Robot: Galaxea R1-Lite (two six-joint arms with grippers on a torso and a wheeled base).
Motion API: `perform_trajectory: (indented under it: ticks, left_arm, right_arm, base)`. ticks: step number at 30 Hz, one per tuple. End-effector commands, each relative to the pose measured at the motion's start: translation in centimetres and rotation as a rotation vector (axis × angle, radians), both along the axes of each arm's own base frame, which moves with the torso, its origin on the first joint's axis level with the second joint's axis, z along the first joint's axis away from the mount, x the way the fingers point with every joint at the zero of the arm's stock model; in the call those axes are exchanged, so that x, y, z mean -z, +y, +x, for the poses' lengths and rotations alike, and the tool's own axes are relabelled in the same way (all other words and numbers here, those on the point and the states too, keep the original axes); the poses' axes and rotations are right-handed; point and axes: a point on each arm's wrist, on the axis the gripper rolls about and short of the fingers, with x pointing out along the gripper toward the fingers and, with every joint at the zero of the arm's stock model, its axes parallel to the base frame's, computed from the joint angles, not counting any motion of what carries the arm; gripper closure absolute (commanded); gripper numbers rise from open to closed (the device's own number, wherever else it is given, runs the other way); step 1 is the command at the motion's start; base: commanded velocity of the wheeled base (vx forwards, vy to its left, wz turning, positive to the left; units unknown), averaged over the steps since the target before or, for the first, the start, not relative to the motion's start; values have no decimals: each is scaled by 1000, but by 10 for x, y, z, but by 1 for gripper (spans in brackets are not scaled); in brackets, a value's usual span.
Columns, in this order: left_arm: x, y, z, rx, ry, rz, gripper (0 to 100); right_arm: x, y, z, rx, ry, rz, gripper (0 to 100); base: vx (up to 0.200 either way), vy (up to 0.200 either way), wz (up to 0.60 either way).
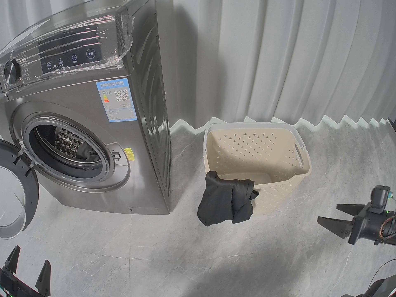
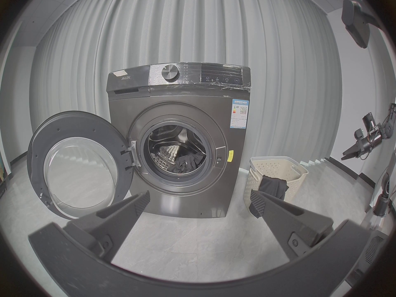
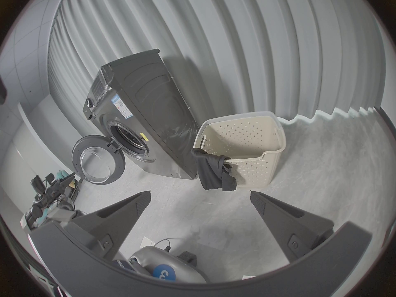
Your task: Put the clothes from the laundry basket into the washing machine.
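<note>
Head view
- washing machine (image 1: 82, 104): left half of the frame, front facing lower left, round door (image 1: 16, 190) swung open at the left edge.
- drum (image 1: 68, 143): open, with a dark piece of clothing (image 1: 86, 151) lying low inside.
- laundry basket (image 1: 303, 157): cream, perforated, standing upright on the grey floor (image 1: 165, 248) just right of centre, near the machine's right side but apart from it.
- black garment (image 1: 225, 201): draped over the basket's near-left rim. Its long axis runs top to bottom of the frame. The bulk hangs down the outside wall with the lower end pointing at the floor.
- left gripper (image 1: 29, 258): lower left corner, fingers spread, nothing in them. The garment is well apart, up and to the right.
- right gripper (image 1: 330, 214): right edge, fingers spread and empty, tips pointing left. The garment is well apart, off to the left at about the same height.
- curtain (image 1: 268, 50): pale pleats behind everything.

Left wrist view
- gripper: both fingers wide apart and empty.
- machine: straight ahead between the fingers, door open, dark clothing in the drum.
- garment: hangs down the basket's front wall beside the machine, well beyond the fingertips.

Right wrist view
- gripper: fingers parted, holding nothing.
- garment: hangs lengthwise down from the basket's rim corner nearest the machine, ahead of the fingers and well apart from them.
</note>
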Motion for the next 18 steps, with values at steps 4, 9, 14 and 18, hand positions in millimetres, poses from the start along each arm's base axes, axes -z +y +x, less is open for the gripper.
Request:
perform_trajectory:
  ticks: [4, 9, 14, 18]
  left_arm:
    - [5, 0, 0, -1, 0, -2, 0]
    - [5, 0, 0, -1, 0, -2, 0]
    - [5, 0, 0, -1, 0, -2, 0]
    - [5, 0, 0, -1, 0, -2, 0]
  right_arm:
    - [38, 42, 42, -9, 199, -50, 0]
    - [45, 55, 53, 7, 191, -78, 0]
    - [54, 64, 62, 12, 184, -87, 0]
    - [61, 68, 68, 22, 190, -86, 0]
  base:
    - [0, 0, 0]
    - [0, 0, 0]
    - [0, -40, 0]
    - [0, -100, 0]
